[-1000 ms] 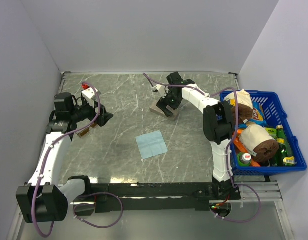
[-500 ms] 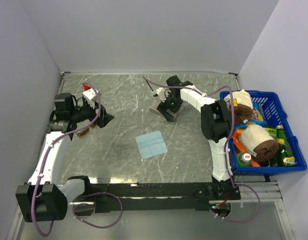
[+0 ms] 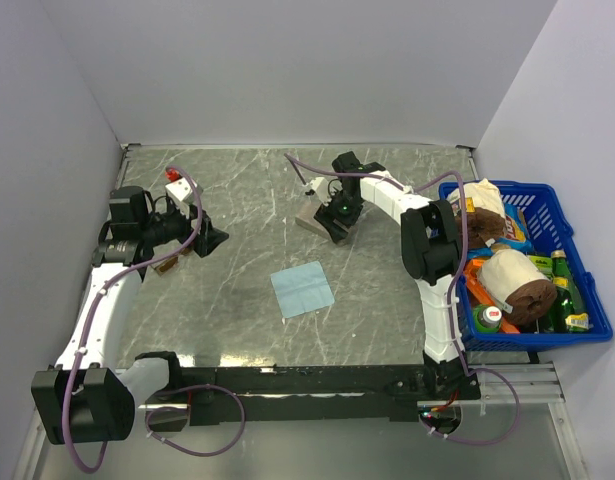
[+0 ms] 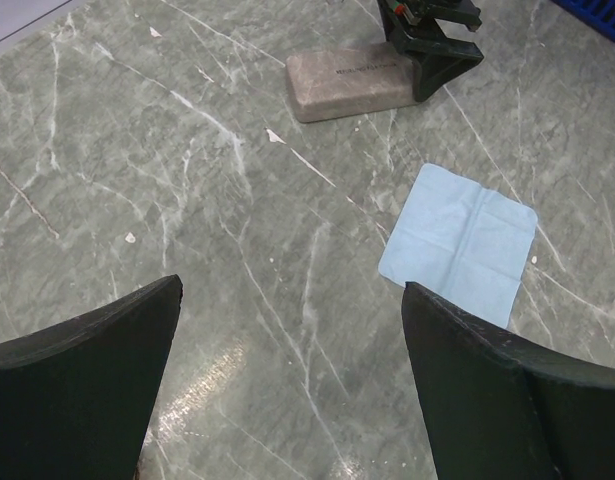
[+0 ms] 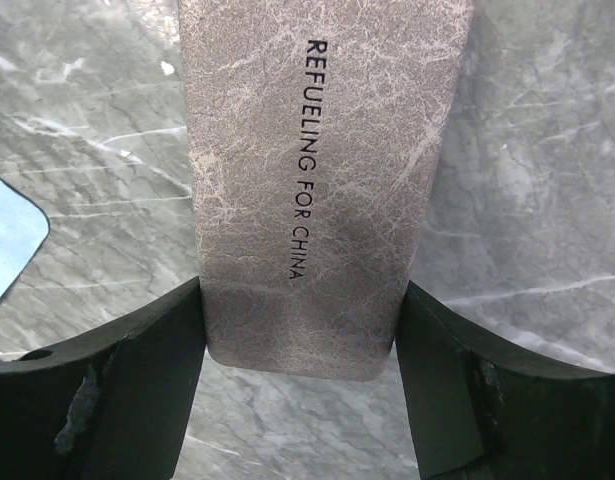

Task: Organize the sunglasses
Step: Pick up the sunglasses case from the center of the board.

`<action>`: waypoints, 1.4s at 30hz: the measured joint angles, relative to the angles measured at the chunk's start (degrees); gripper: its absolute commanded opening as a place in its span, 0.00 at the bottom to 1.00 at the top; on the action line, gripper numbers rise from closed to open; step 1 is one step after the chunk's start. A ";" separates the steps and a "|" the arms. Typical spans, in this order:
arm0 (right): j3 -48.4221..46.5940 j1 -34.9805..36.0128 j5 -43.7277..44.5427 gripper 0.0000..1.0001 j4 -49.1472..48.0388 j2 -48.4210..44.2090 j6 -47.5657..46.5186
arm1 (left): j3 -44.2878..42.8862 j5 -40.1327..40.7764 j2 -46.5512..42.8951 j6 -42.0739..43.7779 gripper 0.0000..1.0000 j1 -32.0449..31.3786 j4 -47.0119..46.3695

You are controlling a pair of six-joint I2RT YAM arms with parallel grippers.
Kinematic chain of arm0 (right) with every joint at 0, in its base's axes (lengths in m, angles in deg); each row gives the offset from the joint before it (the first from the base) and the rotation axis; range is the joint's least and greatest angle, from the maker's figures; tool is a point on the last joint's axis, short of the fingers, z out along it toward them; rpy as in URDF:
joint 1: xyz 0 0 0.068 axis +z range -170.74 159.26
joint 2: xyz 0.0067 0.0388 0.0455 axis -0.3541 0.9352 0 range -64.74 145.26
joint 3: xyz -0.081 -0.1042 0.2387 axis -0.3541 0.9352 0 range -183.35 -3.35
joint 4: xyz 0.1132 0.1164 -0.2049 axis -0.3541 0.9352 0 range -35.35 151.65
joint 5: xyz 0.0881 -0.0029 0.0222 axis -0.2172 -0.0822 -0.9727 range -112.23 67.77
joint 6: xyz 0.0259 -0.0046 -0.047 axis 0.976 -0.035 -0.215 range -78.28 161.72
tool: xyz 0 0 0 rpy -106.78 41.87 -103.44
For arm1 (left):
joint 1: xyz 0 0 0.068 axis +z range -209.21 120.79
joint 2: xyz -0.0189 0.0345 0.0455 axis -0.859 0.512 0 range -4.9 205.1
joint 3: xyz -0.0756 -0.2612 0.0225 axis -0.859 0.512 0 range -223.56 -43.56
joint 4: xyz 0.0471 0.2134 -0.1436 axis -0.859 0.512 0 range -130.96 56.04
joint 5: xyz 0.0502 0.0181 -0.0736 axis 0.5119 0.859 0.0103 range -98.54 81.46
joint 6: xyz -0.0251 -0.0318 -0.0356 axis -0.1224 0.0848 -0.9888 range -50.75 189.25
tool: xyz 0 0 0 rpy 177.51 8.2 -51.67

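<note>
Closing in over the last second, the right gripper [image 5: 302, 292] now pinches the case [image 5: 307, 150] by its long sides. It is a rounded grey-brown slab, mottled like stone, so we judge opening it comes next. The left gripper [image 4: 292, 290] hangs spread wide and empty. The amber-tinted sunglasses [image 3: 167, 263] lie mostly hidden beside the left arm, well apart from the case.

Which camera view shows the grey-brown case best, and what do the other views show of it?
The right wrist view: the case fills it, close enough to read its lettering, between the jaws. The left wrist view shows most of the case, farther off. The top view shows the case small, partly hidden by the right arm.
</note>
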 measured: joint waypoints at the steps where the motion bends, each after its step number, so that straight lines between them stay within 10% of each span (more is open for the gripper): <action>1: 0.02 0.00 -0.20 0.42 0.00 0.00 -0.11 | 0.00 -0.13 0.00 0.02 0.96 0.00 0.17; 9: 1.31 0.00 -1.73 0.18 -0.09 -0.76 -1.77 | 0.00 -0.61 0.04 0.61 0.96 0.00 0.87; 42: 18.25 4.42 -12.83 0.11 7.74 -26.93 -12.31 | -10.14 1.99 14.62 16.02 0.96 -11.17 4.94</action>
